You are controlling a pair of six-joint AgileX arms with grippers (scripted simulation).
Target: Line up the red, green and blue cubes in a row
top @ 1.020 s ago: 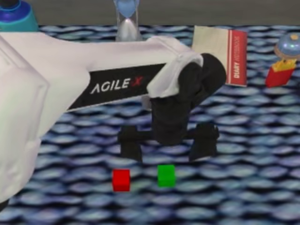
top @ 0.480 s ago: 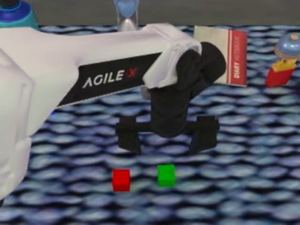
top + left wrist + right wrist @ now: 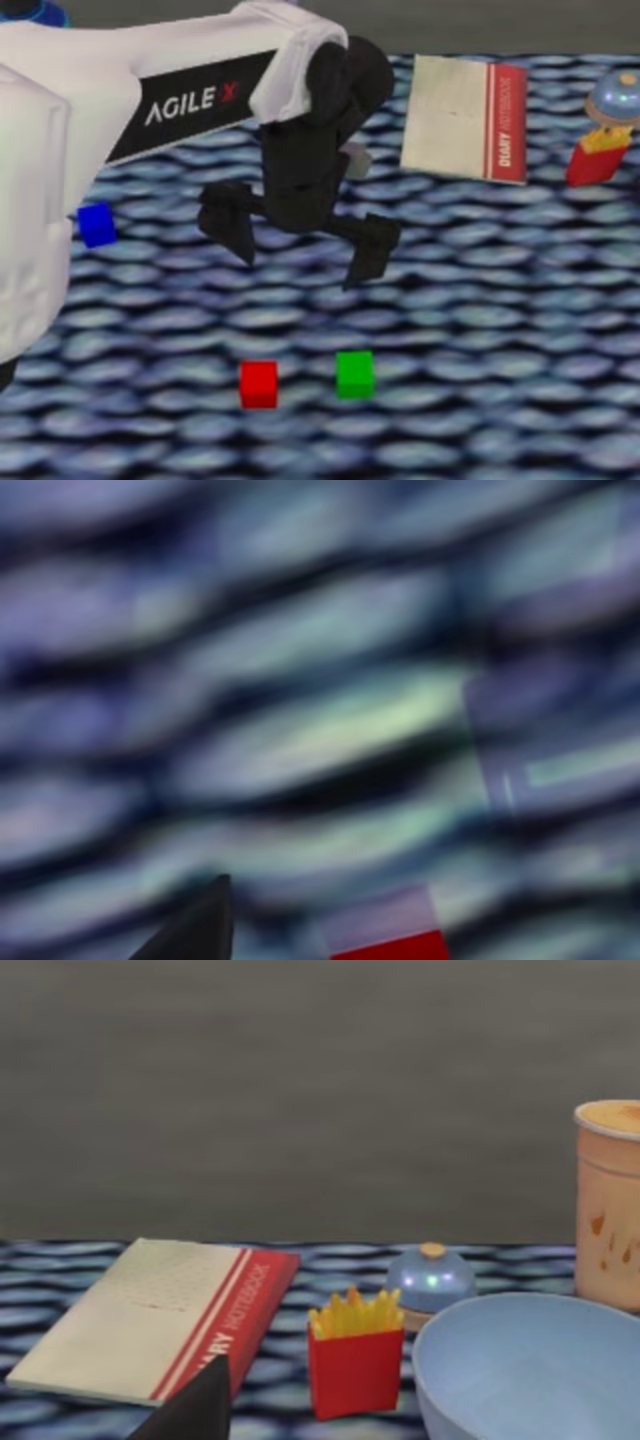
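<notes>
Top view: your left end effector point(image 3: 300, 238) hangs released above the middle of the bench point(image 3: 520, 330), fingers spread wide and holding nothing. The red cube point(image 3: 258, 384) and green cube point(image 3: 354, 373) sit near each other toward the front, apart, already roughly in a row. The blue cube point(image 3: 97, 224) lies well apart at the left, close beside the left arm's white housing.

Handling, as a judgement: the cubes look small, rigid, matte and light. Flat parallel faces suit a two-finger pinch; take the blue cube across two opposite side faces, from above, fingers squared to its edges. A skewed grip may twist or flip it.

Surface: the bench carries a blue woven-pattern covering and looks flat, so a cube should sit stably when set down.

Room: there is free space on either side of the red–green pair for the third cube. The notebook point(image 3: 465, 118) and the fries toy point(image 3: 598, 150) with the bell point(image 3: 617, 98) lie at the rear right, well clear. The right wrist view adds a bowl point(image 3: 530, 1370) and cup point(image 3: 607, 1215); of the right end effector only a dark tip shows, so its state cannot be told.
</notes>
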